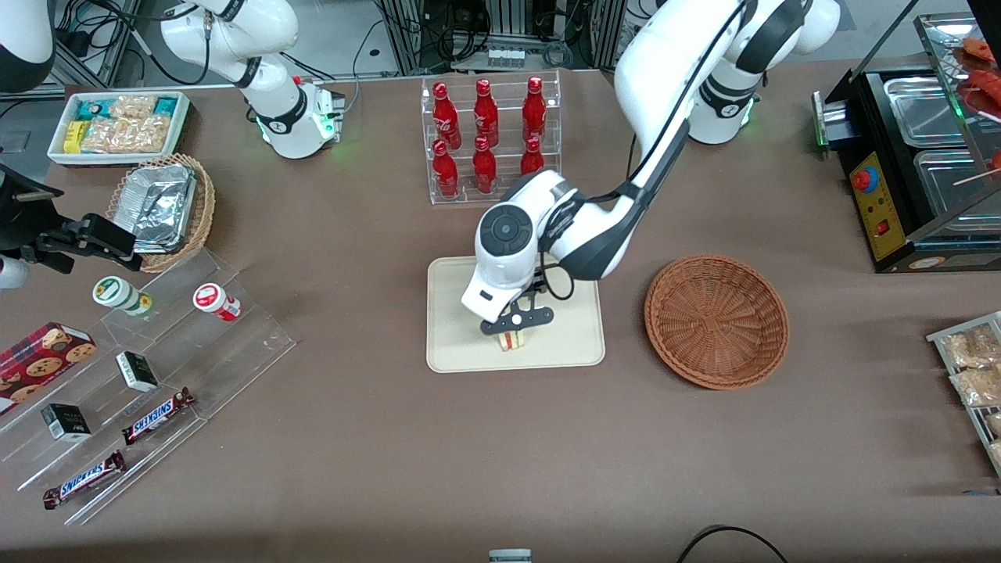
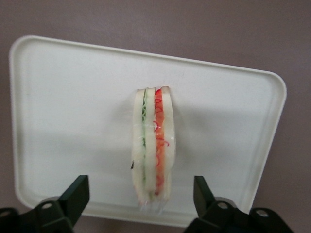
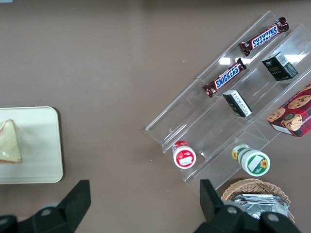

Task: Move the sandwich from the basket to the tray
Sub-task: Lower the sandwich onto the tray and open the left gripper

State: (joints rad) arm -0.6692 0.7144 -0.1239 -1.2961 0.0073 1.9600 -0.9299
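Sandwich (image 2: 154, 145) on tray (image 1: 453, 344) near its front-camera edge, standing on edge, cut face with green and red layers up, long axis running toward that edge. Gripper (image 2: 141, 201) just above it, fingers (image 2: 75, 194) spread, not touching. Basket (image 1: 716, 320) beside tray, toward working arm's end, holds nothing. One sandwich, one tray.
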